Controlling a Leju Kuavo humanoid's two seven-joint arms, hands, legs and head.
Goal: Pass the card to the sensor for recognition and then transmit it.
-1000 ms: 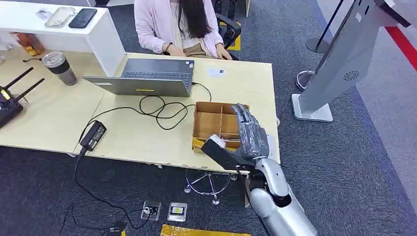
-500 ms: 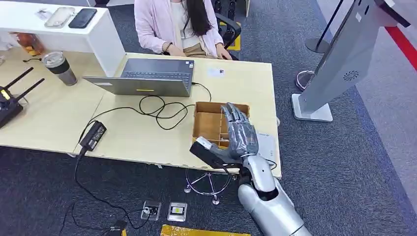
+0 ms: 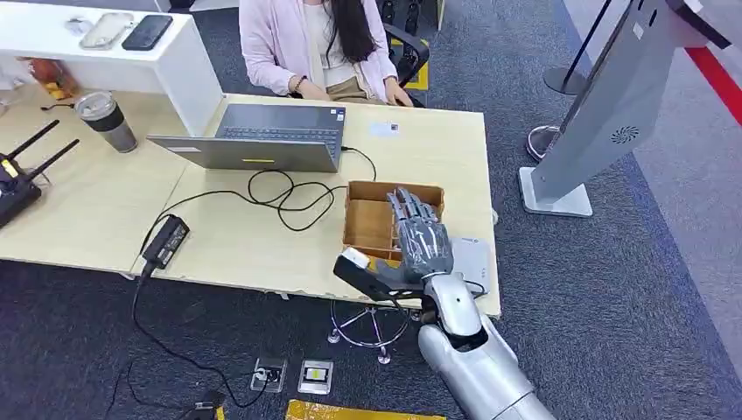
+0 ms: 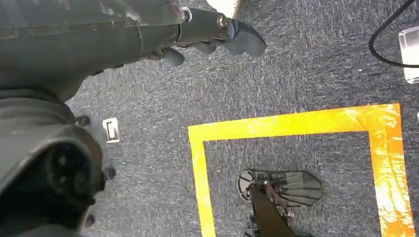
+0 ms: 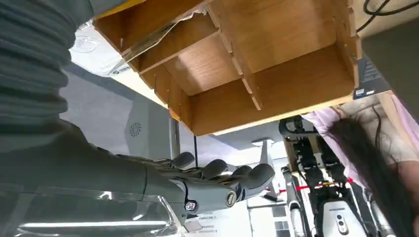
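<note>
My right hand [image 3: 418, 234] hovers over the right side of a brown divided box [image 3: 372, 219] near the table's front edge, fingers stretched out and thumb pointing left, with nothing in it. From the right wrist view the fingers [image 5: 217, 180] are spread beside the box's compartments [image 5: 276, 94], and a thin clear sheet [image 5: 148, 35] lies in one compartment. A flat white pad [image 3: 472, 255] lies just right of the hand. A small white card [image 3: 385, 129] sits on the table near the person. My left hand [image 4: 217, 29] hangs over the floor, holding nothing.
A person in pink [image 3: 311, 44] sits behind an open laptop [image 3: 262, 136]. Black cables [image 3: 280, 192] and a power brick [image 3: 166, 241] lie left of the box. A grey kiosk stand [image 3: 604, 114] rises to the right. Yellow tape [image 4: 296, 123] marks the carpet.
My right hand has moved left and nearer, from the box's right edge to above its right compartments. The left arm has not moved.
</note>
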